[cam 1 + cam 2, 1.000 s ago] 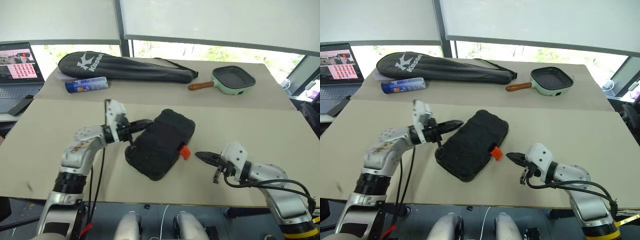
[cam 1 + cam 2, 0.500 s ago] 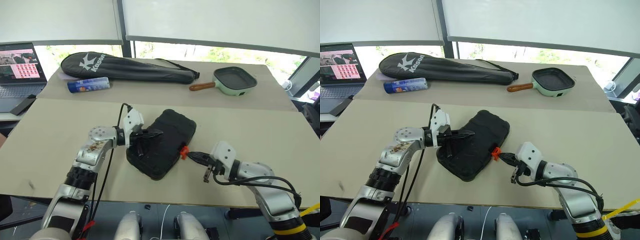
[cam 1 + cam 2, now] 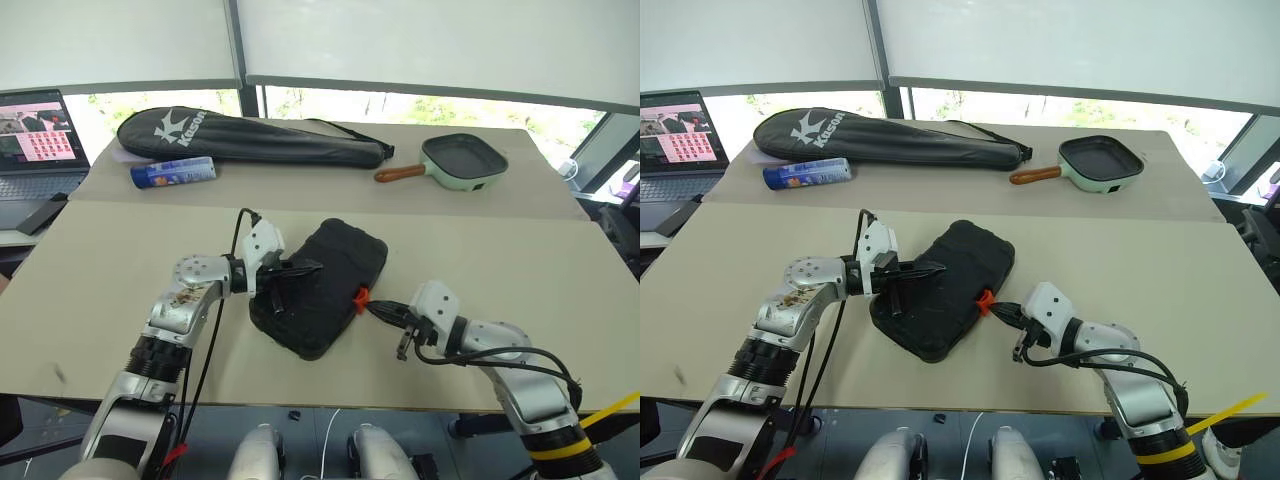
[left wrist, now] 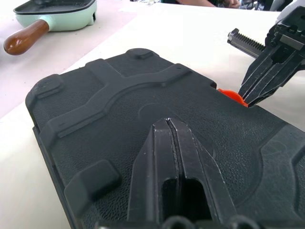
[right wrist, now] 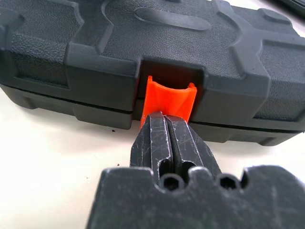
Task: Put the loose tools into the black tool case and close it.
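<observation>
Black tool case (image 3: 322,287) sits closed mid-table, long axis diagonal — left tool (image 3: 308,268), pinched shut, rests on its lid. Right tool (image 5: 171,138), also shut and empty, has its tip right at the orange latch (image 5: 167,99) — it's nearer.

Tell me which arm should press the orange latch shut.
Right. The right gripper, shut, has its tips at the orange latch; the left gripper, also shut, lies on the black tool case lid.

A long black racket bag (image 3: 250,137) with white logo lies along the far table (image 3: 520,250) edge, a blue can (image 3: 172,171) just beside it, a green square pan (image 3: 463,161) well apart, a laptop (image 3: 38,135) open nearby.
</observation>
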Tool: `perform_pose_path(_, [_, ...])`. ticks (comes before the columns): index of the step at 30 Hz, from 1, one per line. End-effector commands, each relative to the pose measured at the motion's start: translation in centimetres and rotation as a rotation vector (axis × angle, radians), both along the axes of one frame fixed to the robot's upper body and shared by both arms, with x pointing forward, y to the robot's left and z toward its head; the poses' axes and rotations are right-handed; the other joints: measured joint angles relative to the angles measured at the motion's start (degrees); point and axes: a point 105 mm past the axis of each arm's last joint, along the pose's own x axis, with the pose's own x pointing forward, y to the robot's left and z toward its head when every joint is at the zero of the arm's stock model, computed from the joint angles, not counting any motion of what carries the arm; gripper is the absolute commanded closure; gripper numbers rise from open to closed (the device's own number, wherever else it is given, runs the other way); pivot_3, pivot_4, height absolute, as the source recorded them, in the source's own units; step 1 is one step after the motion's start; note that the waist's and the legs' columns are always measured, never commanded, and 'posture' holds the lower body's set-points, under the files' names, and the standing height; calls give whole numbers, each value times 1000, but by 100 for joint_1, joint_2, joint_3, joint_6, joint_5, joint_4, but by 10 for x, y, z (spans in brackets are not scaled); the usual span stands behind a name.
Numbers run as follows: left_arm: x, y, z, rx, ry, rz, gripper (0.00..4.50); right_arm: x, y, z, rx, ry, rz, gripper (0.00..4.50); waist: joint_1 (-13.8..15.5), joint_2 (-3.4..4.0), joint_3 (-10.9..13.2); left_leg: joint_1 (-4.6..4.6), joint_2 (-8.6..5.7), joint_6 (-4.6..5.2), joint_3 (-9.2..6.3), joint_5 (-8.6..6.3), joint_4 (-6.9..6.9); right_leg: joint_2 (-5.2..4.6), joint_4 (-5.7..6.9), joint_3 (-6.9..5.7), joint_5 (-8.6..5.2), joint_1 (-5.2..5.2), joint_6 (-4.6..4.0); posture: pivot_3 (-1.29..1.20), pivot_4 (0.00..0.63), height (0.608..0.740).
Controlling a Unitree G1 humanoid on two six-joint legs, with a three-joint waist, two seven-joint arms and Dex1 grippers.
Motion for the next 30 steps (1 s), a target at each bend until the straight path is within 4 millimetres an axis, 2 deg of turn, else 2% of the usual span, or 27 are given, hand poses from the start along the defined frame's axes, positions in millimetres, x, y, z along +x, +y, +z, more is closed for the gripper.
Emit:
perform_pose_path(1, [-6,-1,-29,73,94,-2,4500,4,8,8,2,-39,24,4443,-6,0,0,13,1,0,0,0,0,1,0,0,-1,12,-1,0,150,740])
perform_pose_path(4, [-7,-1,-34,102,107,-6,4500,4,12,3,-8,-17,39,4443,-16,2,-2,29,4,0,1,0,-1,2,0,0,-2,28,-4,0,150,740])
perform_pose_path(8, [-8,-1,-41,136,139,3,4500,8,23,13,46,-14,51,4443,-38,14,-10,38,8,0,1,0,-1,6,0,1,-4,34,-6,0,150,740])
perform_pose_path(14, [-10,-2,-49,168,178,20,4500,15,31,9,3,13,90,4443,-104,46,-34,54,11,0,0,0,-2,14,0,9,-4,42,-7,0,150,740])
perform_pose_path(22, [-11,-2,-52,178,198,31,4500,25,40,15,-6,38,151,4443,-141,60,-48,73,14,-1,-12,0,-5,37,0,29,-10,50,-2,0,150,740])
perform_pose_path(30, [-14,1,-56,180,215,42,4500,31,49,11,-17,94,195,4443,-190,71,-54,87,21,-1,-33,0,-20,69,0,45,-10,45,-7,0,150,740])
